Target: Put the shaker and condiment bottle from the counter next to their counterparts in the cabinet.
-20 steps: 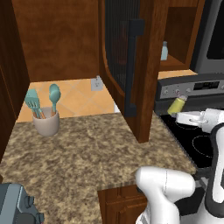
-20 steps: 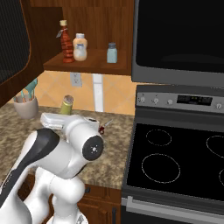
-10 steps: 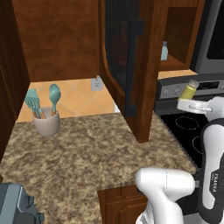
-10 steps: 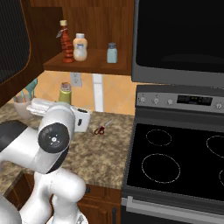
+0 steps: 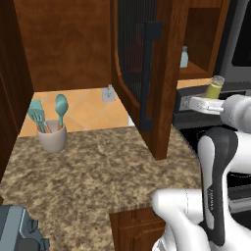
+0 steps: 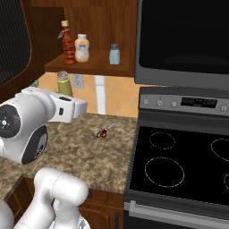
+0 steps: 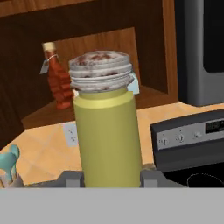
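Observation:
My gripper [image 7: 109, 177] is shut on the shaker [image 7: 107, 131], a yellow-green cylinder with a grey-silver cap, held upright. The left base view shows the shaker [image 5: 214, 87] in the gripper [image 5: 211, 98] in the air just right of the cabinet's open door [image 5: 142, 73]. From the right, the shaker [image 6: 64, 83] sits just below the cabinet shelf [image 6: 94, 68]. On that shelf the red condiment bottle [image 6: 67, 42] stands beside a beige bottle [image 6: 82, 48]. A pale blue-grey counterpart [image 6: 114, 53] stands further right. The granite counter [image 5: 98, 166] lies below.
A black stove [image 6: 179, 165] adjoins the counter on the right, with a microwave [image 6: 183, 40] above it. A small red thing [image 6: 102, 133] lies on the counter near the stove. A crock of teal utensils [image 5: 51, 137] stands at the back left.
The arm has raised the held shaker from near counter height up toward the cabinet shelf. The bottles on the shelf have not moved.

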{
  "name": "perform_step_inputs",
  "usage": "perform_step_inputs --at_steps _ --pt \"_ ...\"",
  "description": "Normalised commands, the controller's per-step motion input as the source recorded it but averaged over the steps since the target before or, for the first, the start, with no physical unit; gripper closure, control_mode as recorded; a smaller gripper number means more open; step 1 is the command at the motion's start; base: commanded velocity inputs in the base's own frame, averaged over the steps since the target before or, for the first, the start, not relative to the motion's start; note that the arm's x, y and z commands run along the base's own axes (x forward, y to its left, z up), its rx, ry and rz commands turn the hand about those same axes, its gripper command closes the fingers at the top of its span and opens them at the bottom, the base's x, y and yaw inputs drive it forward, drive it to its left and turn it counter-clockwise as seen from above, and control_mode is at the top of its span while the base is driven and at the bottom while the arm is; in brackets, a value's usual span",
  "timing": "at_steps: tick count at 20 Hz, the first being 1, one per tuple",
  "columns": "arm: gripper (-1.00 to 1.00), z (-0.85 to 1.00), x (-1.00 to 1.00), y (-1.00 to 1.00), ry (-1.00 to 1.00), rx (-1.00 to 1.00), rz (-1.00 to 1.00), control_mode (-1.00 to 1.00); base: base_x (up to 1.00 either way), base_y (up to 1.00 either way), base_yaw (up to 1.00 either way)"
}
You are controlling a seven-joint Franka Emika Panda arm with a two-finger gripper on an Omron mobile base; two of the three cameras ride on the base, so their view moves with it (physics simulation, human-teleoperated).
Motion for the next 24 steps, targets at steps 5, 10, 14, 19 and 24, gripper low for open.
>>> perform_step_inputs --at_steps 5,10,14,19,24 --pt "1.00 0.52 0.00 -0.12 0.14 -0.03 -0.23 -1.00 0.00 0.00 0.00" --pt "1.00 0.50 0.05 -0.18 0.27 0.00 -0.19 -1.00 0.00 0.00 0.00" --pt "1.00 -0.16 0.34 -0.01 0.29 -0.07 -0.01 -1.00 0.00 0.00 0.00" --pt "1.00 -0.10 0.06 -0.02 -0.03 -0.11 0.00 -1.00 0.00 0.00 0.00" --pt "1.00 -0.15 0.13 0.01 -0.02 -0.12 0.00 -1.00 0.00 0.00 0.00"
